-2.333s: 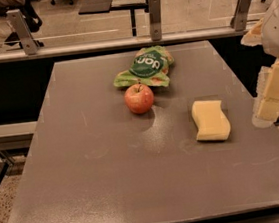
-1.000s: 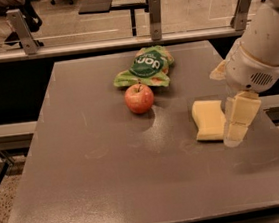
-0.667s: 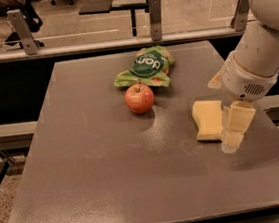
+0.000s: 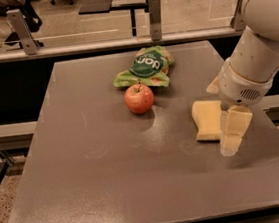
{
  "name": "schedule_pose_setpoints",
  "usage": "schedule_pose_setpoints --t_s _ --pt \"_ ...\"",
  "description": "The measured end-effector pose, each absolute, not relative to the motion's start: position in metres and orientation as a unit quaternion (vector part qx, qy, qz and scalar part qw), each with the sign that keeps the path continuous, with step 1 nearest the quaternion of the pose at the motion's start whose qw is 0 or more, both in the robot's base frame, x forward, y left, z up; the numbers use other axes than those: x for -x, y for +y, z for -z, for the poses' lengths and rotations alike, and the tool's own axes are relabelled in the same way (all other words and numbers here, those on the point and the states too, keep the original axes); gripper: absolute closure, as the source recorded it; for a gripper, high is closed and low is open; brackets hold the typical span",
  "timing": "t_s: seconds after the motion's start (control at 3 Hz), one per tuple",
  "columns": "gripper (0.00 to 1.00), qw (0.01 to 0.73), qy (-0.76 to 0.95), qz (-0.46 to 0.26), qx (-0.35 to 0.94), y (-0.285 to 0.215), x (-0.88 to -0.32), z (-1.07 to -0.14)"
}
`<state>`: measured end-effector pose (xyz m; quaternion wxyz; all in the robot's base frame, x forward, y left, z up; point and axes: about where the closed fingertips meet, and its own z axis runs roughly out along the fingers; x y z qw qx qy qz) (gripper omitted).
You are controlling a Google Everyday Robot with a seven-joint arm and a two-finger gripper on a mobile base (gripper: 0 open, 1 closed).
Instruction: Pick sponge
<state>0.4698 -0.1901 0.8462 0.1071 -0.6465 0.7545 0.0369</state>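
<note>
The pale yellow sponge [image 4: 206,119] lies flat on the grey table [image 4: 94,159], right of the middle. My gripper [image 4: 234,134] hangs down from the white arm [image 4: 254,60] and covers the sponge's right edge, with its tip just past the sponge's near right corner, close above the table. It holds nothing that I can see. The sponge's right side is hidden behind the gripper.
A red apple [image 4: 139,98] stands left of the sponge, towards the middle of the table. A green chip bag [image 4: 147,65] lies just behind the apple. A rail with glass panels [image 4: 154,11] runs behind the table's far edge.
The arm has swung in from the right edge of the table towards the left and down. The gripper now overlaps the sponge's right side. The sponge, apple and bag have not moved.
</note>
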Motion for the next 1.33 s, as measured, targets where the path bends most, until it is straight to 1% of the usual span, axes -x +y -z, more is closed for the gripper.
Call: schedule_pose_setpoints --t_s 0.33,1.0,1.33 --pt "0.20 0.101 0.753 -0.044 0.648 -0.191 -0.472 -0.841" --pt "0.66 0.101 0.750 -0.047 0.652 -0.189 -0.475 -0.840" --pt "0.96 0.115 0.742 -0.054 0.659 -0.178 -0.470 -0.862"
